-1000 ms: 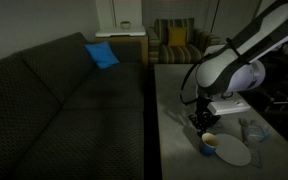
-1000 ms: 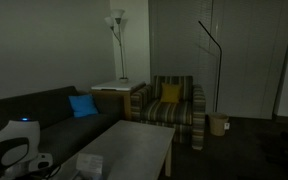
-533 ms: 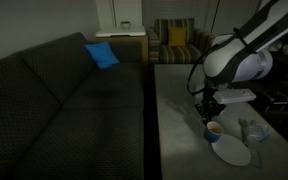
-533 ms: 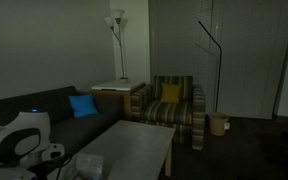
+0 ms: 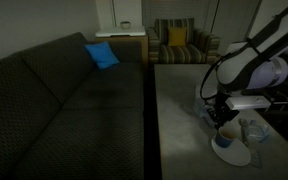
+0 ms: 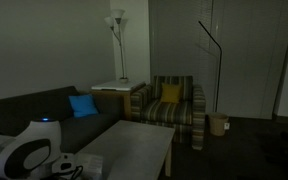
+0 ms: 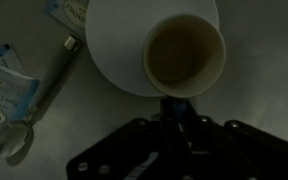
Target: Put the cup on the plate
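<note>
Right at the plate's edge: the cup under the gripper

Around the work, the grey table (image 5: pixel 179 100) carries a spoon (image 7: pixel 46 85) and 3 white-and-blue packets (image 7: pixel 4 90). In the wrist view these lie left of the plate (image 7: pixel 114 45) and one packet touches its edge. In an exterior view the packets lie just beside the plate, and a white box (image 5: pixel 242 102) sits behind the gripper. A dark sofa (image 5: pixel 64 90) with a blue cushion (image 5: pixel 101 55) runs along the table's side. A striped armchair (image 6: pixel 174 105) and a floor lamp (image 6: pixel 117 40) stand farther back.

The arm (image 5: pixel 249 65) bends in from the right of that exterior view. Its wrist points down and the gripper (image 5: pixel 222 118) hangs low over the table's near end. Only the arm's white body (image 6: pixel 24 160) shows in an exterior view from the room's far side.

The cup (image 7: pixel 184 52) stands upright, its yellowish inside facing the wrist camera. It overlaps the plate's right part and reaches to the rim. Its near wall meets the gripper's dark tip. The jaws pinch that wall, but whether the cup rests on the plate or hangs above it cannot be told.
</note>
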Controlling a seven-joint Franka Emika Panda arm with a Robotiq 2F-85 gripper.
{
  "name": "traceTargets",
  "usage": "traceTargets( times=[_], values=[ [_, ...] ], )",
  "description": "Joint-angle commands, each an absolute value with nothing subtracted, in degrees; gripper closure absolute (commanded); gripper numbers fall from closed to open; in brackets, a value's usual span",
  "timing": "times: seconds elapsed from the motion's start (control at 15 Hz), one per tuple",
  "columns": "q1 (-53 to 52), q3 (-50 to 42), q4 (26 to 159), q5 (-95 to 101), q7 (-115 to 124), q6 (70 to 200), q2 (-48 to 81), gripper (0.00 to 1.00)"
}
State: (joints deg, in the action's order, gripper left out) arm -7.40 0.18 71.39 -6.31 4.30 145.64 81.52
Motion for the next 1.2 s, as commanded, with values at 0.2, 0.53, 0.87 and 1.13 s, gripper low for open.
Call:
traceTargets(
  times=[0.2,0.53,0.87,1.13],
  values=[
    [-5.8,0.3,74.7,-7.1,6.1,147.9,81.0,0.97],
    [-5.6,0.6,74.7,-7.0,6.9,148.1,81.3,0.56],
    [-6.0,0.2,77.5,-6.7,7.5,150.7,79.2,0.19],
    [-8.6,-1.1,85.8,-5.5,8.0,159.5,72.2,0.00]
  ],
)
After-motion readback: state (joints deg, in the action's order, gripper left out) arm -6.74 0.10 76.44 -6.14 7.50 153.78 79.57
